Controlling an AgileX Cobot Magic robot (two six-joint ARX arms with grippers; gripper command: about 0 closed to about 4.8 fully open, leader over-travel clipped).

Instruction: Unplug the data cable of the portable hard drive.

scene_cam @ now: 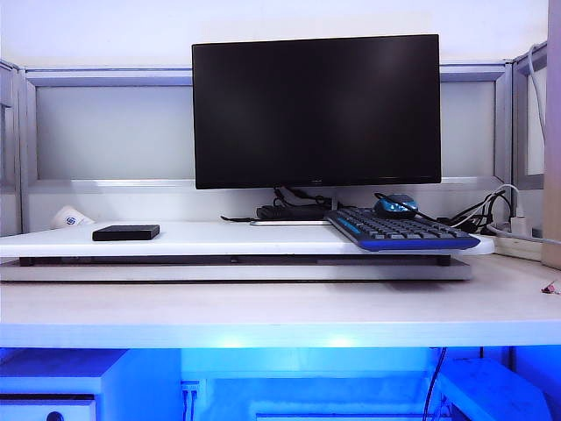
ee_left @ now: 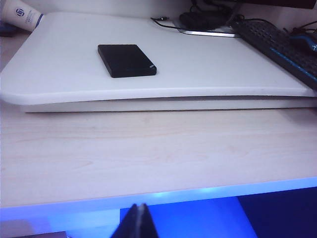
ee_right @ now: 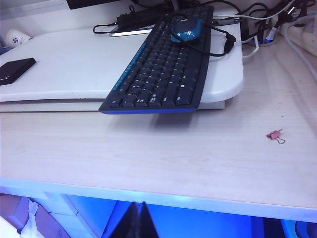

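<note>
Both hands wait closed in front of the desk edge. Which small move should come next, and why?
Probably move the left hand toward the hard drive and open it. The drive lies alone on the left of the raised board, on this arm's side. Both it and the right hand are shut, in front of the desk, touching nothing. No cable shows at the drive from these views, so a closer look comes first.

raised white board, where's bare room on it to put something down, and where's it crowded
Bare: the stretch of the raised white board between the portable hard drive and the keyboard; also the desk in front, where only a pink clip lies. Crowded: behind the keyboard, with mouse and cables. Both grippers, left gripper and right gripper, hang shut in front of the desk edge.
</note>
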